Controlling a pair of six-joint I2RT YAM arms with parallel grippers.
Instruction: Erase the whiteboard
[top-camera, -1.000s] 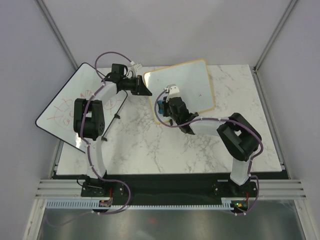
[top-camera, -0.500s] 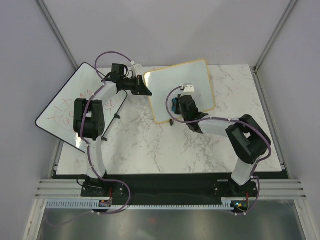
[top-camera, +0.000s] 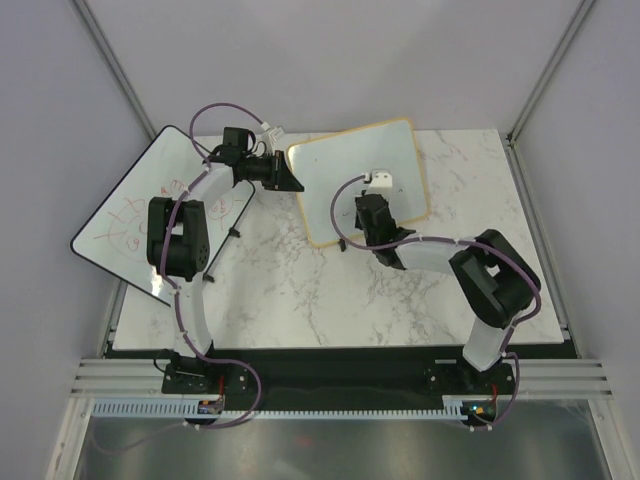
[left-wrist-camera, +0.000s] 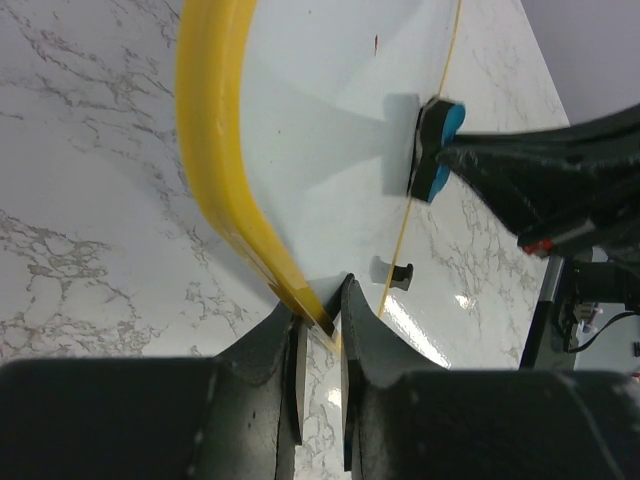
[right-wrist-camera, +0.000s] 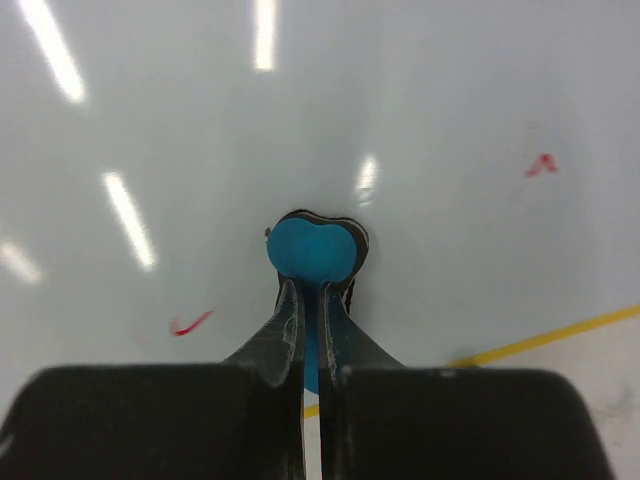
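Note:
The whiteboard (top-camera: 355, 160) with the tan frame lies tilted at the back middle of the table. My left gripper (top-camera: 292, 181) is shut on the board's left corner; the left wrist view shows its jaws (left-wrist-camera: 320, 325) pinching the yellow frame (left-wrist-camera: 212, 180). My right gripper (top-camera: 362, 212) is shut on a blue eraser (right-wrist-camera: 313, 250) pressed flat on the white surface (right-wrist-camera: 420, 110). The eraser also shows in the left wrist view (left-wrist-camera: 441, 148). Small red marks remain left (right-wrist-camera: 190, 323) and right (right-wrist-camera: 540, 165) of the eraser.
A larger black-edged whiteboard (top-camera: 125, 225) with red doodles lies at the table's left edge, partly overhanging. One black foot (left-wrist-camera: 400, 272) of the small board sticks out at its near edge. Marble tabletop (top-camera: 300, 290) lies in front of the board.
My right gripper has slid the eraser to the right across the board, from its lower left part toward the middle. The left arm and the board have not moved.

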